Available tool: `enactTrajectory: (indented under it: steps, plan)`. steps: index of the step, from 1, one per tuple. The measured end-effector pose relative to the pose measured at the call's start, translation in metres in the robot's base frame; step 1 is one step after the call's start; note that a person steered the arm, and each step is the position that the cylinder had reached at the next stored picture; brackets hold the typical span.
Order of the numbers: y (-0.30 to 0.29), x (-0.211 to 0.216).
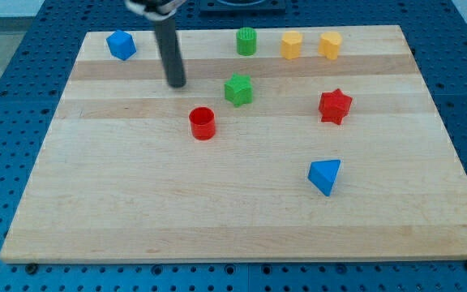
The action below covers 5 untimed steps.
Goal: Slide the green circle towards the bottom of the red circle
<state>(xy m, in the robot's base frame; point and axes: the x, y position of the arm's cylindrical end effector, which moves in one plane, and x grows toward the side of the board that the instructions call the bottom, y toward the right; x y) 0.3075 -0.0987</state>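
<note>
pale striped wooden board (242,219) on blue perforated table (6,97) | dark rod tip (177,84) touching nothing, up-left of red circle (203,123) | green circle (246,41) near top edge

This looks like a robotics lab or test bench. A pale wooden tabletop (242,219) of glued planks lies on a blue metal base (6,97) drilled with a regular grid of holes, the sort used for bolting down rigs. A dark rod (169,53) hangs over the tabletop's top-left corner region, and small bright plastic blocks are scattered about like test pieces, not household things.
</note>
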Motion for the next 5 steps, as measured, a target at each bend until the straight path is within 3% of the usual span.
enactTrajectory:
  steps: [2, 3, 5]
  plan:
    - [0.036, -0.097]
    - [0.096, -0.102]
    - [0.163, 0.008]
